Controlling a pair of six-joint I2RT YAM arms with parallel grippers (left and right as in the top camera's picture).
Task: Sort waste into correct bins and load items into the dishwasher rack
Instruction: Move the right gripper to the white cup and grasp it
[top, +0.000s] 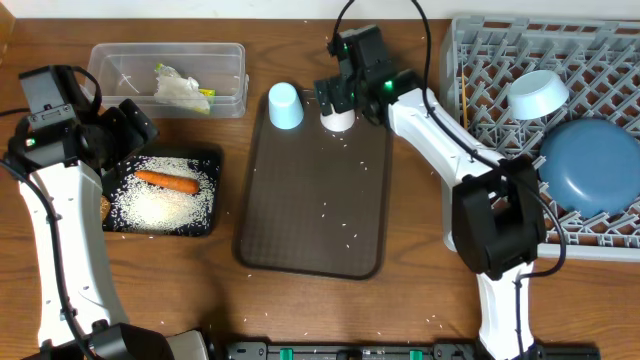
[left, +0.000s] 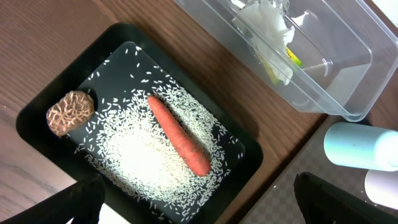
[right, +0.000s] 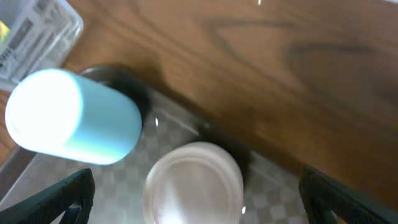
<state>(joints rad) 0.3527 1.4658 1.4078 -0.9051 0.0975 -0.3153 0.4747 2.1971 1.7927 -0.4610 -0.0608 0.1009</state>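
Right tool (right: 199, 205) is held wide open, empty, over the small white cup (top: 337, 120) at the far edge of the brown serving tray (top: 310, 200), apparently for a grasp; left tool (left: 199, 208), likewise open, is poised above the black tray (left: 112, 46) where carrot (left: 179, 135) and rice (left: 140, 158) lie sorted.

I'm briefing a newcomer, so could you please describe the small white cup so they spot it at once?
Find the brown rectangular serving tray in the middle of the wooden table and look along the tray's far edge, where two cups stand together. The small white cup is the right-hand one; its neighbour is a light-blue cup.
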